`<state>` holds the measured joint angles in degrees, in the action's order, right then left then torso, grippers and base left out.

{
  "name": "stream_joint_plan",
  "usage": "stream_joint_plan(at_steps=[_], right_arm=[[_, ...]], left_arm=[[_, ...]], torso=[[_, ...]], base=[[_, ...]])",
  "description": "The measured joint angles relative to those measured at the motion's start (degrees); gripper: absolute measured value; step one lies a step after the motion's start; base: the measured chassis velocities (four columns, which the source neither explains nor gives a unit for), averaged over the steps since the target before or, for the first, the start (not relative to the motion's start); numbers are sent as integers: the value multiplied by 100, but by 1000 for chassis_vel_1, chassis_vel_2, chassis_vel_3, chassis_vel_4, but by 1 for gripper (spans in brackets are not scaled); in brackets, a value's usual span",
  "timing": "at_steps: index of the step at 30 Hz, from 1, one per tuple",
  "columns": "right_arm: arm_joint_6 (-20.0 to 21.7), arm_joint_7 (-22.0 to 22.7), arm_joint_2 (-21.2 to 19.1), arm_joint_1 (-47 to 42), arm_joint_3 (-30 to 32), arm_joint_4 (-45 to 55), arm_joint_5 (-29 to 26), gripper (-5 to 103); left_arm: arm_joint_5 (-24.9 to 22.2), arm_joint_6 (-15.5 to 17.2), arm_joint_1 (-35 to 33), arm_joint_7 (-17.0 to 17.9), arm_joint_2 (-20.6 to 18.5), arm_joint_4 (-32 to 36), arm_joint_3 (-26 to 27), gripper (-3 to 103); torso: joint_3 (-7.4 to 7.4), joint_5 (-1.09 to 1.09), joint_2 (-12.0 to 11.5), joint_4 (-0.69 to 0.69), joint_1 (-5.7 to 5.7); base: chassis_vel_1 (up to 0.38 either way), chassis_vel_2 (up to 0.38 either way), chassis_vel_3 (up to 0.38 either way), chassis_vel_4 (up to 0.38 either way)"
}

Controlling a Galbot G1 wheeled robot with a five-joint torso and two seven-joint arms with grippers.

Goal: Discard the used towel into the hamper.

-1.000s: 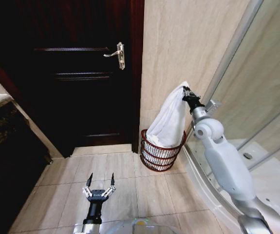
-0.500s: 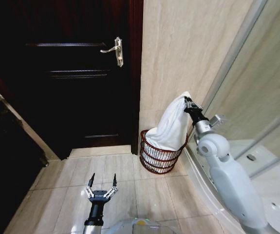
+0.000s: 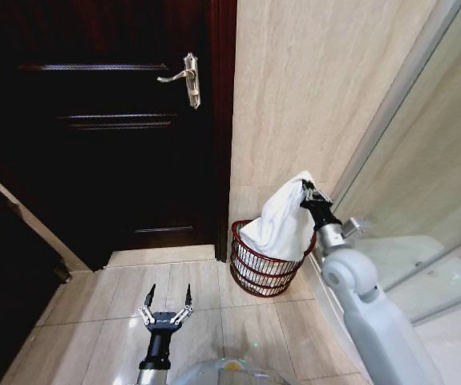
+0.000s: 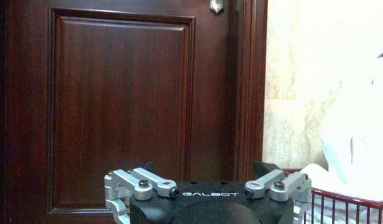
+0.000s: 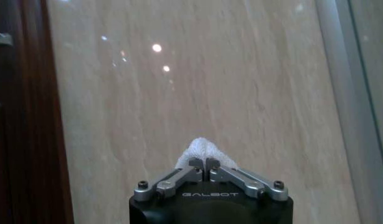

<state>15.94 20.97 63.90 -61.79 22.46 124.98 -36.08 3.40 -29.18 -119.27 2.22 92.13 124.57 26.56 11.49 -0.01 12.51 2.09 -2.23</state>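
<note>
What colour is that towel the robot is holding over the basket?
White. The towel shows best in the head view, pinched by the right hand above the hamper.

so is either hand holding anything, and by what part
The right hand is shut on the white towel, pinching its top corner above the hamper. The left hand is open and holds nothing.

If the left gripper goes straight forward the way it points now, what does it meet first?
Most likely the dark wooden door. The left gripper, open and low over the floor tiles, faces the door's lower panel; the hamper lies off to one side.
</note>
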Motion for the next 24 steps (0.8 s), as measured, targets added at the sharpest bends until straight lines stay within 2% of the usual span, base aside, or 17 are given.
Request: stream_joint_plan(at_steps=[7, 12, 17, 20, 24], right_arm=[[479, 40, 55, -193, -15, -375, -575, 2], [476, -79, 123, -178, -81, -757, -571, 2], [653, -253, 171, -128, -112, -1131, -570, 2], [994, -291, 120, -94, -150, -1268, -650, 2], [1215, -244, 10, 28, -268, -1455, -830, 2]], left_arm=[[-36, -8, 5, 8, 0, -21, 26, 100], [-49, -9, 15, 11, 1, -22, 28, 100], [-76, -11, 5, 12, -17, -12, 48, 100], [-112, -14, 7, 12, -41, -10, 65, 100], [-131, -15, 19, 13, -54, -10, 69, 100]], torso=[[12, 2, 17, -1, -3], [18, 2, 24, 0, -8], [23, 1, 33, 0, -11], [26, 1, 38, -1, -12], [29, 1, 42, -1, -13]], base=[[0, 0, 0, 0], [0, 0, 0, 0], [0, 0, 0, 0], [0, 0, 0, 0], [0, 0, 0, 0]])
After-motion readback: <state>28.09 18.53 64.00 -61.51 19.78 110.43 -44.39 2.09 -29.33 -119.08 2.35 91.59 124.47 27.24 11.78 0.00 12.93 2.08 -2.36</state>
